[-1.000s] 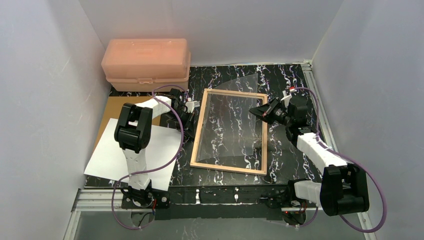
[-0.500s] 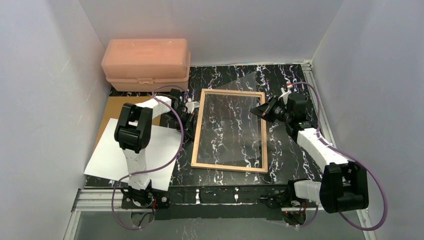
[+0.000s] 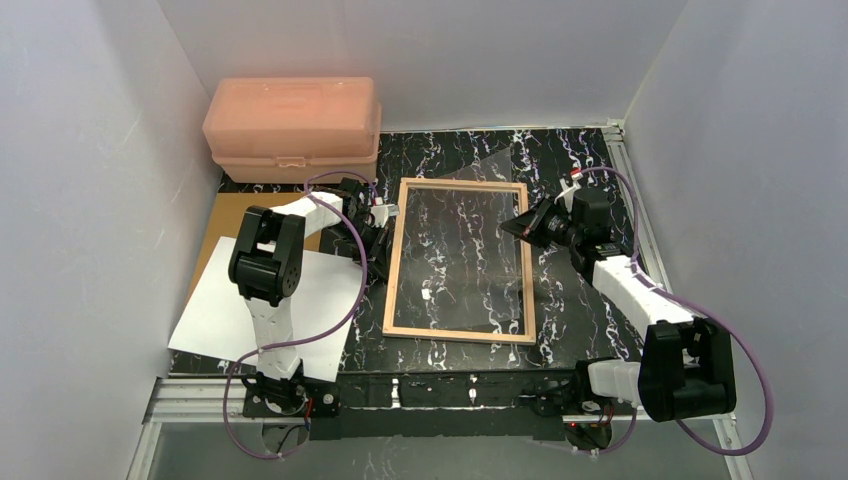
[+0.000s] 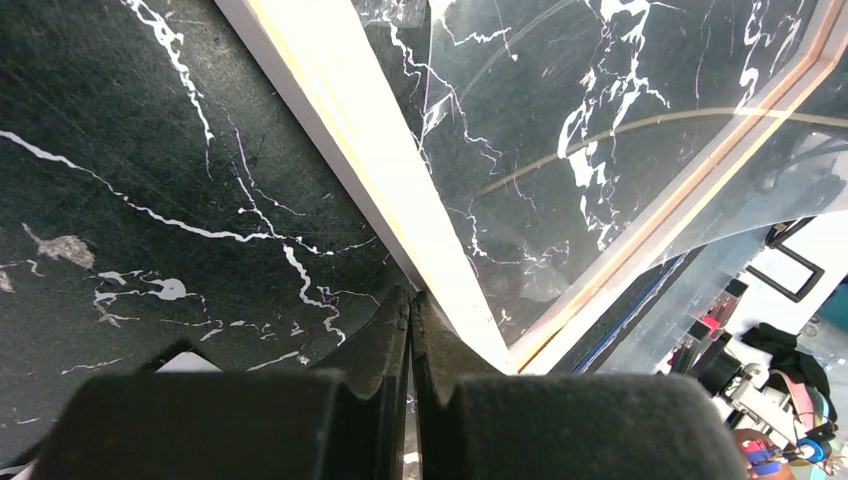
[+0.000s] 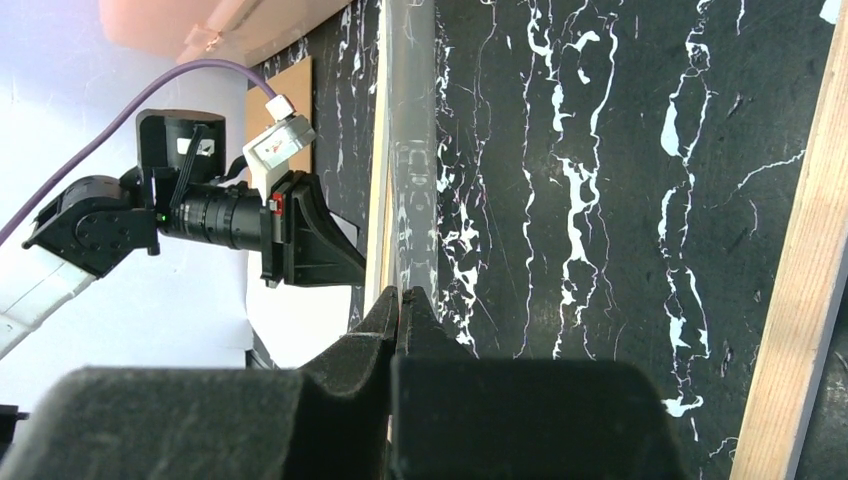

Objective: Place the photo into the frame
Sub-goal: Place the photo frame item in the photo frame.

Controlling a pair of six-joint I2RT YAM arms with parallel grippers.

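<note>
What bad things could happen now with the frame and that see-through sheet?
1. The clear pane pokes out past the far edge of the frame and looks pinched in the right gripper. It might bend or land crooked.
2. The shut fingertips of the left gripper sit right at the frame's side, so a push could slide the frame.
3. The photo lies white side up under the left arm, which could drag it.
</note>
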